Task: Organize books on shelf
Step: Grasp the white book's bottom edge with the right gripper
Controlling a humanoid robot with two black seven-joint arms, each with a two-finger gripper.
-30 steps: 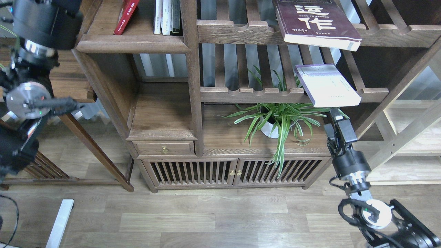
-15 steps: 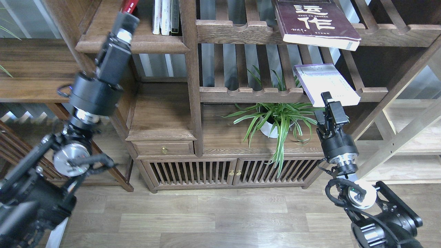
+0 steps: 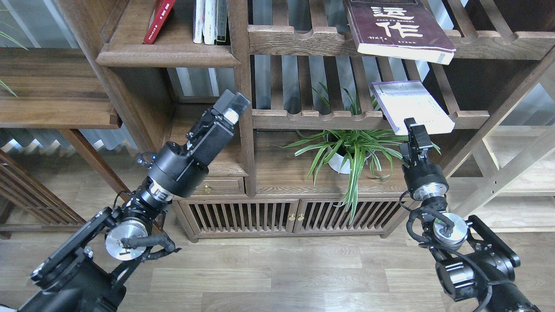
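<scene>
Pale book (image 3: 411, 106): overhangs the slatted rack's front rail (image 3: 321, 118). Our right gripper (image 3: 415, 129) just below its edge, left gripper (image 3: 232, 105) well left, holding nothing; grip of the right: cannot tell.

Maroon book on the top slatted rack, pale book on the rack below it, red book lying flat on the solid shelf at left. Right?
One error: the red book isn't lying flat; the head view shows it standing, leaning, on the solid shelf. The maroon book on the top rack and the pale book on the rack below are as stated.
</scene>
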